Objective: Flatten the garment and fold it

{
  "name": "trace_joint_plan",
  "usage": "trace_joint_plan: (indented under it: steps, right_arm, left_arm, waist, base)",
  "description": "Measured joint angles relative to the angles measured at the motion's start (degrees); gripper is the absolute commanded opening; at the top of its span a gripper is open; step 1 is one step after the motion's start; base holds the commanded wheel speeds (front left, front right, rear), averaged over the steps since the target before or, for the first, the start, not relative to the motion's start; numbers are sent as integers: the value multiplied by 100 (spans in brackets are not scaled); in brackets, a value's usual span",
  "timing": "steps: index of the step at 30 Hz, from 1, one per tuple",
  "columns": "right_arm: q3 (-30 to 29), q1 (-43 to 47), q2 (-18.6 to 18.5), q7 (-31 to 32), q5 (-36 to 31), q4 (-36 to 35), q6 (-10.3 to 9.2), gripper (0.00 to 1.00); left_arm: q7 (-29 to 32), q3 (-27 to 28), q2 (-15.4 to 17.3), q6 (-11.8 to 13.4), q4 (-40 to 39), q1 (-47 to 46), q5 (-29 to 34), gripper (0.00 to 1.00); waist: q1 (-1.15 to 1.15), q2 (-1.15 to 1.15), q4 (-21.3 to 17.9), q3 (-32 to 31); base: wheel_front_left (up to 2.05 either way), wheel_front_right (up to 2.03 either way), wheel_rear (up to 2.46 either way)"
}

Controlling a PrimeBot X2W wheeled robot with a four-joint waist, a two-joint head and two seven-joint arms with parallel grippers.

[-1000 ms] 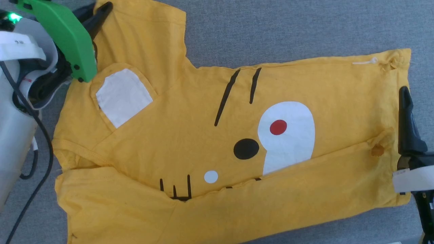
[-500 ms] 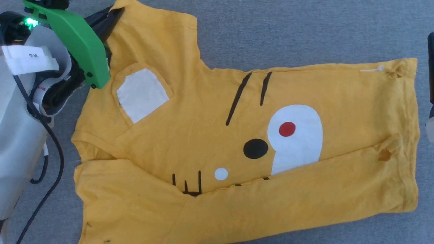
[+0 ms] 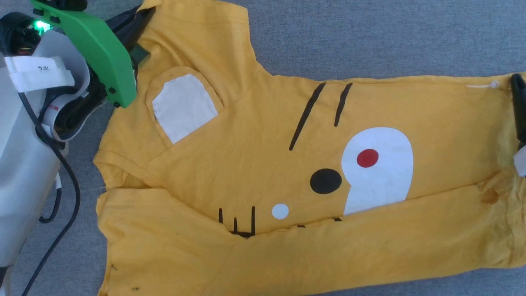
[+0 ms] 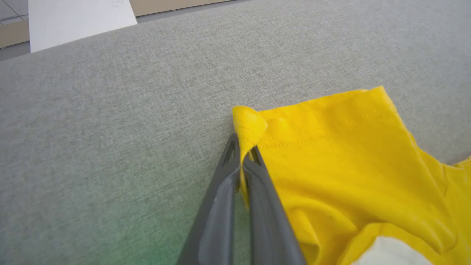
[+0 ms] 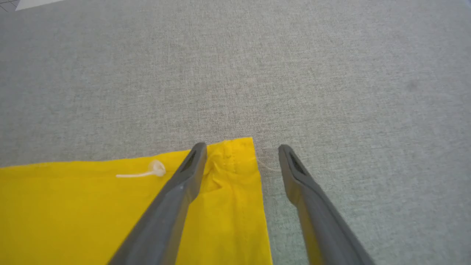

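The garment [image 3: 263, 164], a mustard-yellow T-shirt with a cartoon face print, lies sideways on the grey cloth surface, its lower long edge folded over the print. My left gripper [image 3: 139, 22] is at the upper left, shut on the corner of the upper sleeve. In the left wrist view, a yellow flap of the garment [image 4: 349, 158] is pinched between the closed tips of the left gripper [image 4: 243, 147]. My right gripper [image 5: 243, 149] stands open astride the hem corner of the garment [image 5: 92, 213], one finger over the cloth and one over bare surface. One dark finger of the right gripper shows at the head view's right edge.
The grey fabric surface [image 3: 370, 37] stretches well past the shirt on the far side. My pale left forearm with a green housing [image 3: 98, 53] and a black cable [image 3: 68, 181] lies left of the shirt. A white board [image 4: 81, 18] stands beyond the surface's far edge.
The left gripper has closed on the sleeve corner. The head camera has shifted, so the shirt sits further right in the picture. The right finger now shows by the upper hem corner.
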Motion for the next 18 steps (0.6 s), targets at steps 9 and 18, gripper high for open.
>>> trace_joint_plan:
  steps: [9,18]
  right_arm:
    - [30,-59,138,80,-52,108,0,0]
    - [96,-37,5,-432,-41,47,0,0]
  left_arm:
    - [-70,4,0,-1,66,-10,-45,0]
    - [-911,281,27,-36,-74,258,-132,0]
  waist:
    - [0,0,36,19]
    - [0,0,31,-370]
  base:
    - [0,0,0]
    - [0,0,0]
